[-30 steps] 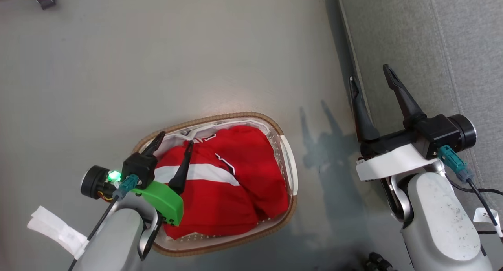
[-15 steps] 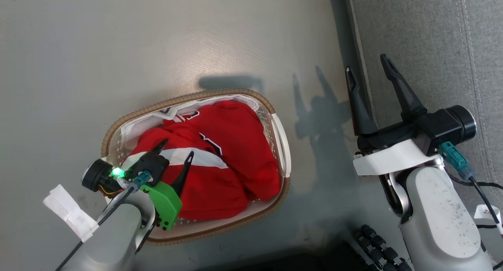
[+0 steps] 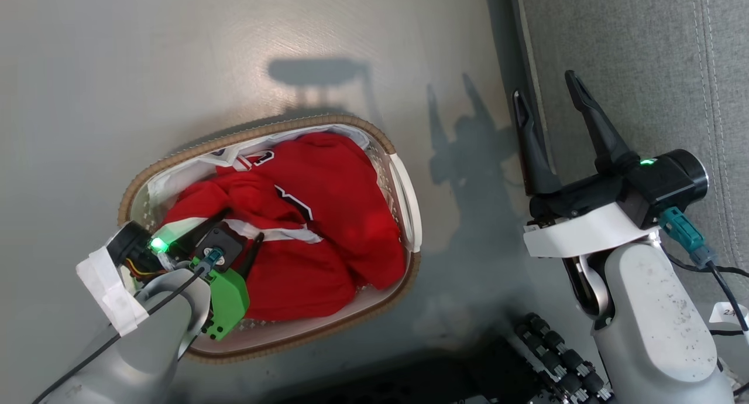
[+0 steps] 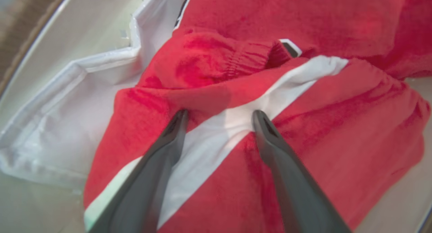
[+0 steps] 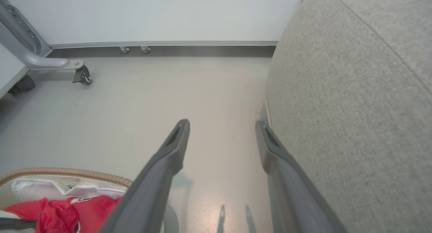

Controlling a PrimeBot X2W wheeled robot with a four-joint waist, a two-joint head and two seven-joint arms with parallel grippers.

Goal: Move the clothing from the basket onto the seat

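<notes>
My left tool [image 4: 220,113] is spread, tips at the white stripe [image 4: 303,77] of the clothing [image 3: 327,216] in the basket [image 3: 263,126] at 8 o'clock, which looks soft, light and floppy, so I'd pinch a bunched fold there, with my right tool [image 3: 542,84] spread and empty by the seat [image 3: 632,70] at 2 o'clock.

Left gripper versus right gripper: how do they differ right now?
The left gripper is down inside the basket; the right gripper hangs over the floor beside the seat. The left gripper's tips meet the red shorts, straddling the white stripe; the right gripper touches nothing. Both are open.
</notes>
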